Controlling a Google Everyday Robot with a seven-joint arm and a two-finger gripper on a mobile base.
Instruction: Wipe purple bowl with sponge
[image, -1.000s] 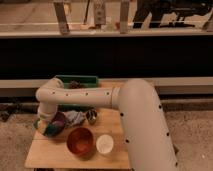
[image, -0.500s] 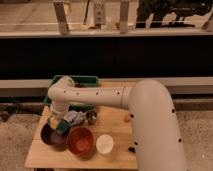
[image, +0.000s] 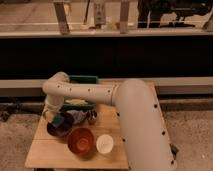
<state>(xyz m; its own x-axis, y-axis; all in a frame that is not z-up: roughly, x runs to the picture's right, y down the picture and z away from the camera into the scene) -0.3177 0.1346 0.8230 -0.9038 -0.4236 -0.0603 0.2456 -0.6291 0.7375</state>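
The purple bowl (image: 61, 127) sits at the left of the small wooden table (image: 117, 125). My white arm reaches across from the right, bends at its elbow and drops to the gripper (image: 52, 116), which is right over the bowl's left rim. A small yellowish-blue piece at the gripper's tip, touching the bowl, looks like the sponge (image: 50, 119). The wrist hides most of it.
A red bowl (image: 81, 141) and a white cup (image: 105, 144) stand at the table's front, close to the purple bowl. A small metal cup (image: 90, 116) is behind them. A green tray (image: 83, 80) with something yellow in it sits at the back, under my arm. A dark wall lies beyond.
The arm's elbow has swung a little to the right and back. The gripper has stayed low at the purple bowl, shifting slightly over it.
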